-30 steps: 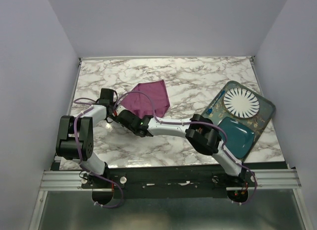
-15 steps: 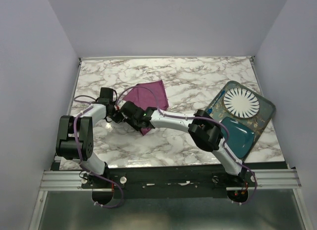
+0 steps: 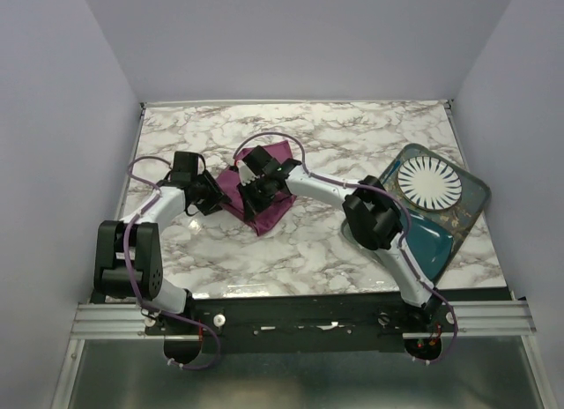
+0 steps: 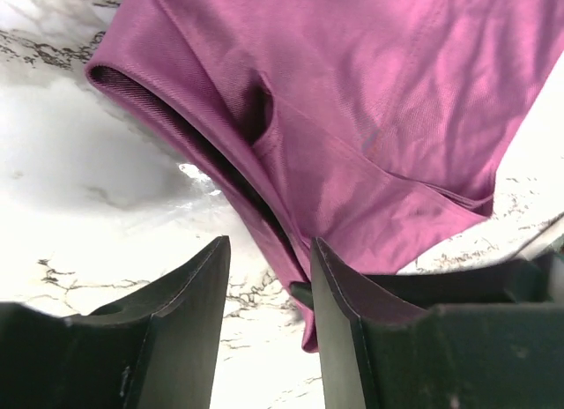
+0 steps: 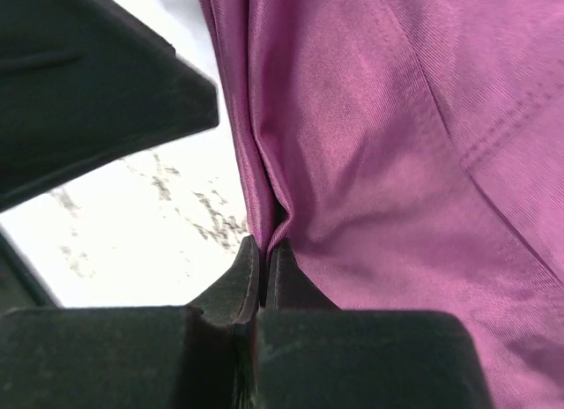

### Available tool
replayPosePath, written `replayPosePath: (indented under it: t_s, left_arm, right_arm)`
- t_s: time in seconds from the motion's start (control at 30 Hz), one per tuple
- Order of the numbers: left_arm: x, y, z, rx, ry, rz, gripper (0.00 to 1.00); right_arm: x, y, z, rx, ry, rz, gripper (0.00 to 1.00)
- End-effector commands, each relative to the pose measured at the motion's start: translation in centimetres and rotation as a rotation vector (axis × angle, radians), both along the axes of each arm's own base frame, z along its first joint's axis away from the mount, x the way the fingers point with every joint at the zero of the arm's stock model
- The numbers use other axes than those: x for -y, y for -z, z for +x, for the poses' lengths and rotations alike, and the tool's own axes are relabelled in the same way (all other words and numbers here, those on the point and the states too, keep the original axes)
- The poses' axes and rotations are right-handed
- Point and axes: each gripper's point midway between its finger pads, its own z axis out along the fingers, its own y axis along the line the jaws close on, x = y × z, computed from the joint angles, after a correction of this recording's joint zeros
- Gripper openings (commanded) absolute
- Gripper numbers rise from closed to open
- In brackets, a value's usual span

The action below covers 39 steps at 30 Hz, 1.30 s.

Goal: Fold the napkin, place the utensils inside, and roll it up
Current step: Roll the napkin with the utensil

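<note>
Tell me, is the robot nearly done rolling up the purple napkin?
No. Done: the napkin is doubled over along one edge. In hand: the right gripper is shut on the cloth; the left gripper stands open at the fold. Left: no utensil lies on it, and nothing is rolled.

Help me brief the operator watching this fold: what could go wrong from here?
The right gripper is shut on only a thin pinch of the napkin, so it could slip out if pulled. The left gripper stands open clear of the napkin's folded edge; that layer might spring back and undo the fold. Both grippers crowd the napkin and could bump.
</note>
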Motion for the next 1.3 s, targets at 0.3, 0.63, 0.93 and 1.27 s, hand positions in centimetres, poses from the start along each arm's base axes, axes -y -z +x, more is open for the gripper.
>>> replayPosePath:
  t_s: [0.3,0.63,0.93,1.27]
  left_arm:
    - [2.2,-1.1,-1.3,0.058,0.173,-0.018,0.51]
    - [2.1,1.2,-1.7,-0.098,-0.023,-0.051,0.93]
    - [3.2,3.2,-0.1,-0.161,-0.074,-0.071,0.78]
    - [2.6,4.4,0.0,-0.159,-0.057,-0.019,0.36]
  right_arm:
    - [0.4,1.2,-0.7,-0.443,-0.002,0.171,0.00]
    - [0.8,0.6,0.2,-0.376,0.015,0.165,0.00]
    - [0.4,-1.3,0.2,-0.357,0.010,0.202,0.00]
    - [0.4,-2.1,0.1,-0.343,-0.005,0.217,0.00]
